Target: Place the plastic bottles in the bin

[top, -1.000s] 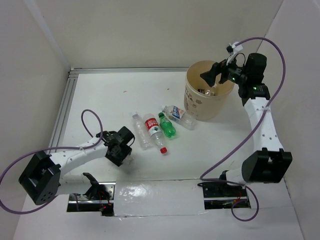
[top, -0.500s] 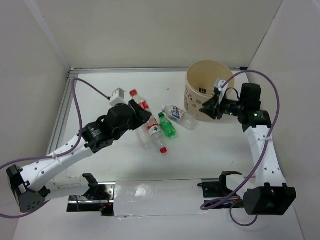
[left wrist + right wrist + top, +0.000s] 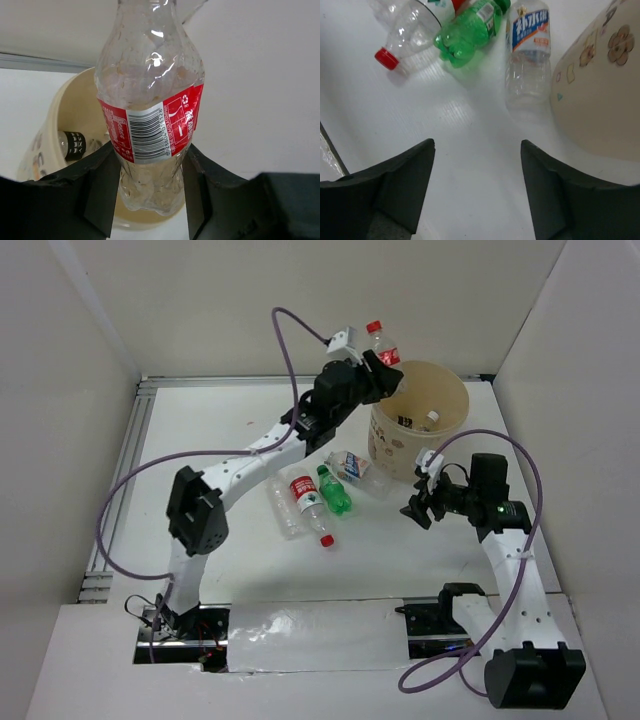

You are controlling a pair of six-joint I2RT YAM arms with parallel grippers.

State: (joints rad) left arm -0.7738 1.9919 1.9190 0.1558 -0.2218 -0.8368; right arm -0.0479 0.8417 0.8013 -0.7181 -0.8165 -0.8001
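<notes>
Above the bin [image 3: 397, 452] at the desk's [image 3: 220, 430] far-right corner, the left tool [image 3: 372, 370] has arrived gripping a red-labelled bottle [image 3: 150, 125], seemingly ready to drop it, while the right tool [image 3: 477, 150] has withdrawn, open and empty.

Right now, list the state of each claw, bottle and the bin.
Bin: upright, bottles inside.
Held bottle: cap up, above bin rim.
Left claw: shut on held bottle.
Right claw: open, empty.
Green bottle: lying flat.
Red-capped table bottle: lying flat.
Blue-labelled bottle: lying beside bin.
Leftmost bottle: lying flat.
</notes>
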